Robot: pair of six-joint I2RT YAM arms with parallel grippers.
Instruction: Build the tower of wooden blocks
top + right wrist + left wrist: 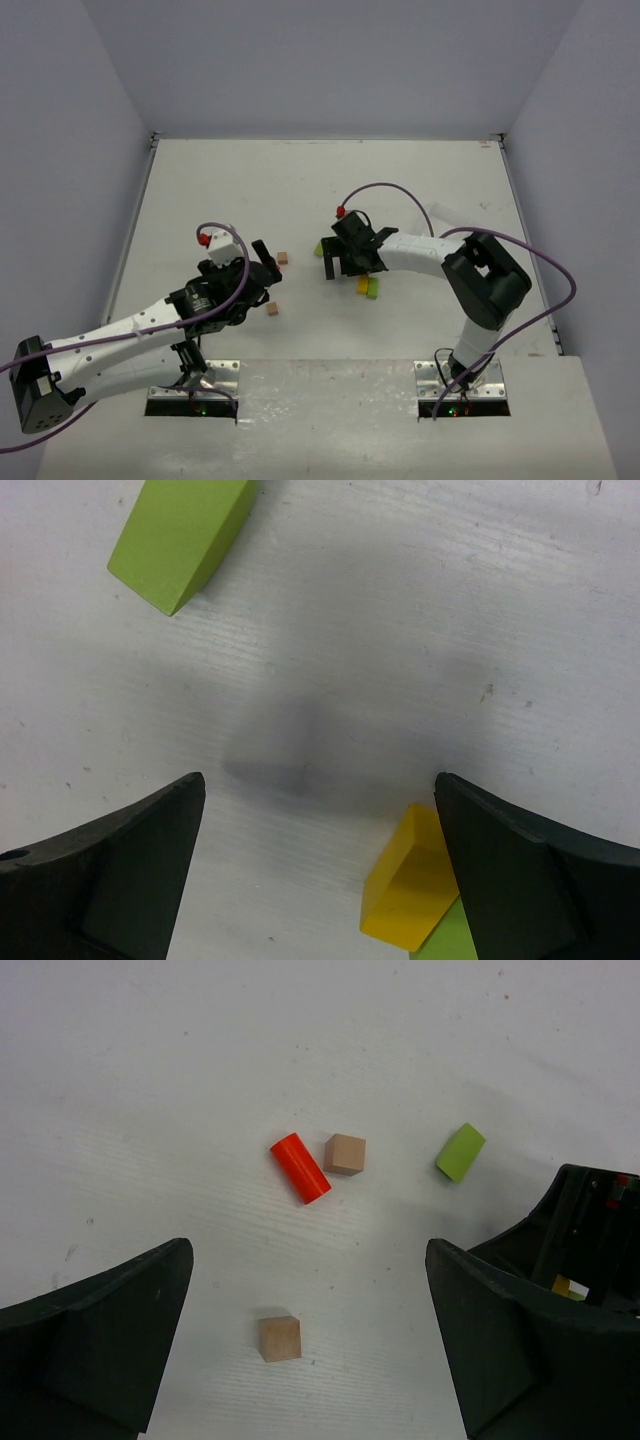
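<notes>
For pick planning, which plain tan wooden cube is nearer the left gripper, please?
The lone tan cube framed by the left gripper; the other cube sits beside the red-orange cylinder.

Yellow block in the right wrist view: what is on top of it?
Nothing is on the yellow block. A lime green block peeks beside it, mostly covered by the right gripper's jaw.

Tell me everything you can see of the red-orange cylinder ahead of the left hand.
The red-orange cylinder is a short, smooth, painted-looking peg with flat round ends. It lies on its side on the white table, slanted and ungripped. A tan cube sits close beside it; contact is unclear.
</notes>
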